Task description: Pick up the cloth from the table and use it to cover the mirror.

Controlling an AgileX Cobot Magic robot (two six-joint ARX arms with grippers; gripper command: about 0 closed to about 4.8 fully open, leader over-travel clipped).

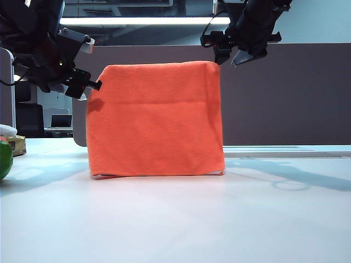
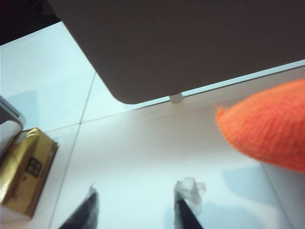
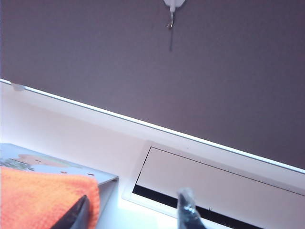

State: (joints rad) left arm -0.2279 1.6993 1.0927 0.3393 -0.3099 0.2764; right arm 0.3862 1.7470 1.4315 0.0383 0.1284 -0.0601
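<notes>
Cloth (image 1: 156,118) is already draped over the mirror, hanging down its front face almost to the table (image 1: 175,219), so the mirror itself is hidden in the exterior view. In the right wrist view a sliver of reflective panel (image 3: 52,167) peeks out past the orange edge, so coverage at the back may not be total.

Looks like the release step to me. The right gripper (image 1: 237,55) hovers just off the top right corner of the covered mirror with its jaws about half open and nothing between them. The left gripper (image 1: 88,87) sits just beside the upper left edge of the cloth, fingers apart and empty too; in its wrist view only bare white table shows between the tips.

Off near the table's left edge there's a gold box (image 2: 26,169) and something green (image 1: 4,159), well clear.

Next move, I'd guess, is backing just the left arm away while the right stays to adjust the cloth's top right corner, without snagging the fuzzy fabric, since a catch could drag it off or tip the mirror.
</notes>
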